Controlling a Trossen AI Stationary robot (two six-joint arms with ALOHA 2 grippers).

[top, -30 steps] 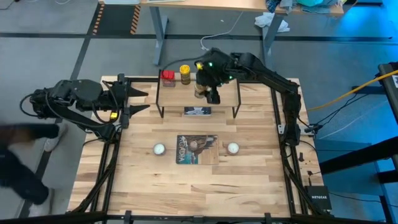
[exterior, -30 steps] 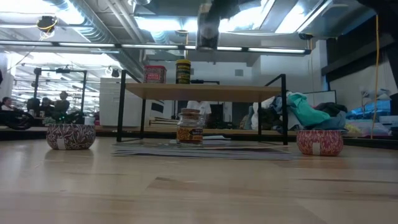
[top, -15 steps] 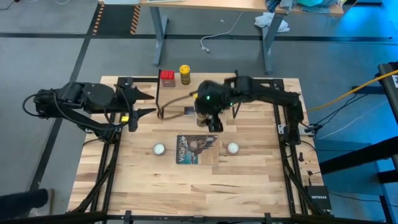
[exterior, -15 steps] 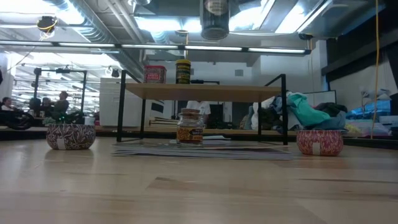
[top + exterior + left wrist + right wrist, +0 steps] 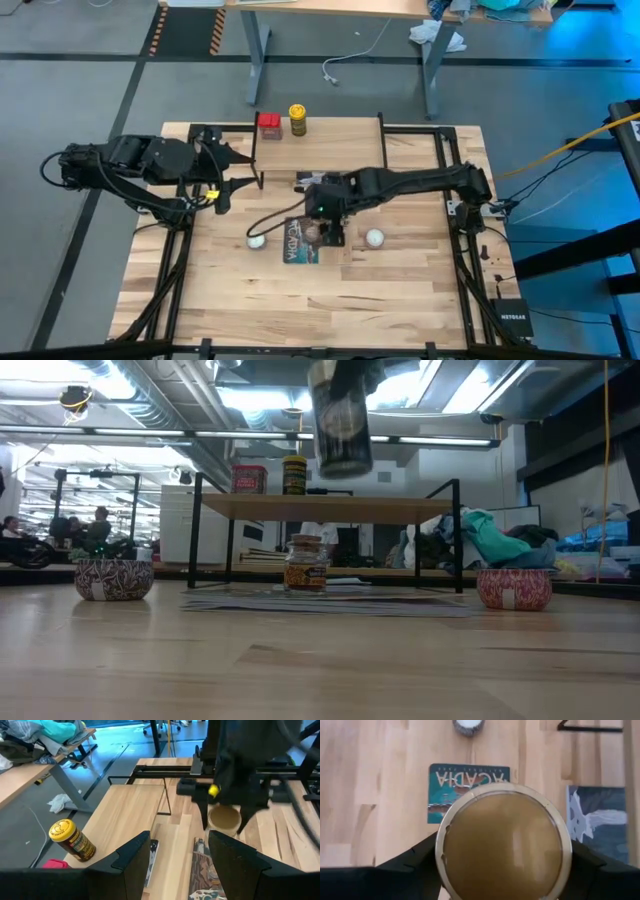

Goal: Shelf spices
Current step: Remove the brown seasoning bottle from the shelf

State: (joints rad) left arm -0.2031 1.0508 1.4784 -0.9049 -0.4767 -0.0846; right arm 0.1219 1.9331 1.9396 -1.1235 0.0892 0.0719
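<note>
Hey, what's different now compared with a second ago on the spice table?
The right gripper, shut on the tan jar, has swung from above the shelf forward to over the book. The left gripper edged toward the shelf, open. The red tin, yellow jar and white candles stayed put.

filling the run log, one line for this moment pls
right gripper: shut on tan jar, above the book | left gripper: open, waiting at table's left edge | shelf: red tin, yellow jar
</note>
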